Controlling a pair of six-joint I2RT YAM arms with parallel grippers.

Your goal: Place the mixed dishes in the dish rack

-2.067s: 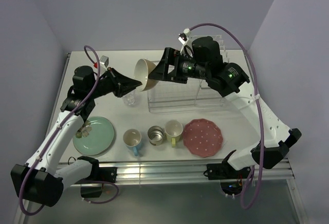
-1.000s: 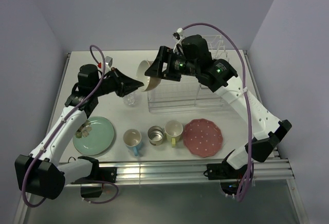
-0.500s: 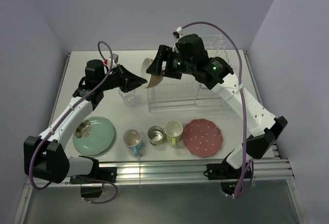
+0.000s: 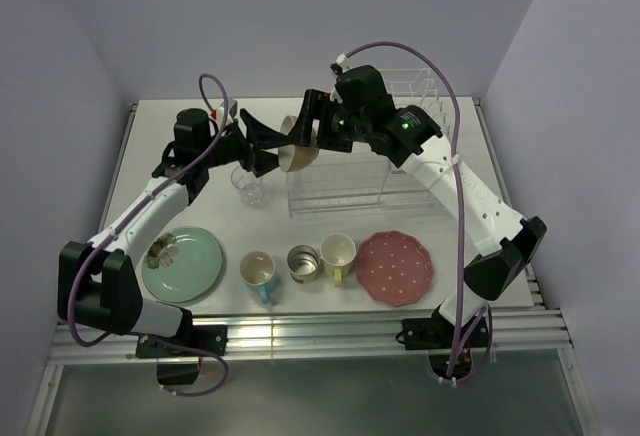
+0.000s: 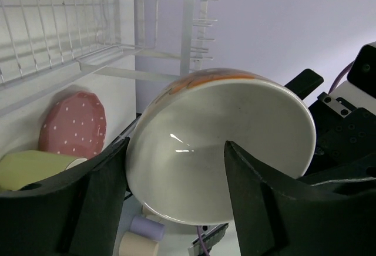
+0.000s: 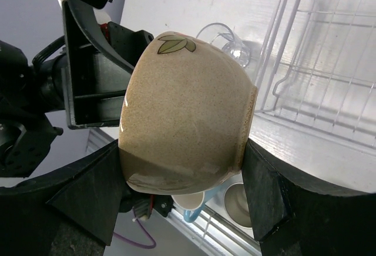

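— What has the right gripper (image 6: 185, 150) got?
— Its fingers are clamped on the bowl (image 6: 188, 91), one on each side of the speckled outer wall. The bowl lies on its side in the air, a leaf print on its upper side.

— And the left gripper (image 5: 176, 150)?
— Fingers apart. From its wrist view the bowl's mouth faces straight at it, with a finger on either side of the rim. I cannot tell whether they touch it.

— Where is the bowl compared with the rack (image 4: 345, 196)?
— It is at the rack's left end, up off the table (image 4: 270, 226), between the two grippers. The glass (image 4: 249, 188) stands upright on the table just beside and below it, left of the rack.

— The other dishes?
— They sit in a row along the near edge, well apart from the bowl. From the left: green plate (image 4: 185, 264), blue mug (image 4: 258, 272), cup (image 4: 302, 262), yellow mug (image 4: 337, 254), pink plate (image 4: 396, 267). The cup and the yellow mug are touching or nearly so.
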